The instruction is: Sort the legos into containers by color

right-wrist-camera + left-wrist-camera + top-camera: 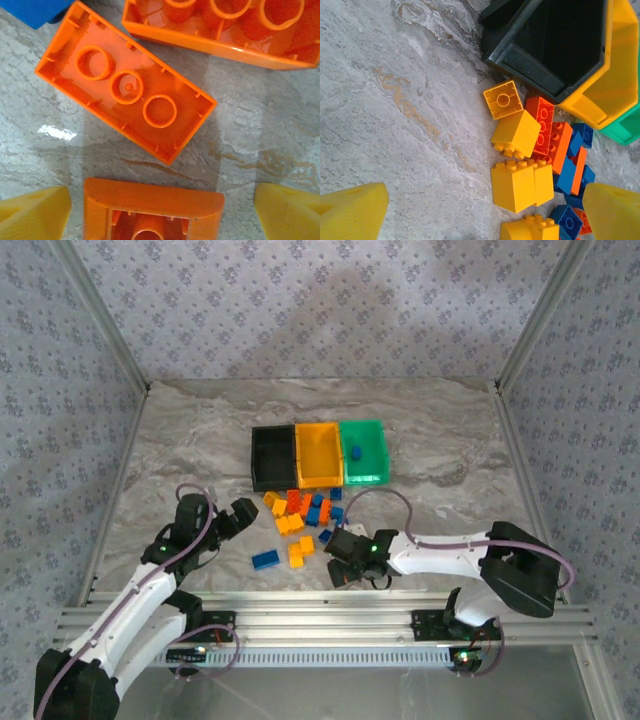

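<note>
Three joined containers stand mid-table: black [272, 458], yellow-orange [318, 452] and green [364, 450], the green one holding a blue lego [355, 451]. Loose legos [300, 515] in yellow, red-orange and blue lie in front of them. My left gripper [241, 516] is open at the pile's left edge; in its wrist view yellow legos [515, 185] lie between the wide-apart fingers of the left gripper [482, 220]. My right gripper [343, 562] hovers low at the pile's near right, open [160, 215]. An upturned red-orange lego [152, 200] lies between its fingers, with gaps on both sides.
A lone blue lego [265, 559] lies near the front, left of two yellow ones [298, 552]. Two more upturned red-orange legos [125, 95] [225, 25] lie just beyond my right gripper. Bare marble table [180, 450] spreads left and right; patterned walls enclose it.
</note>
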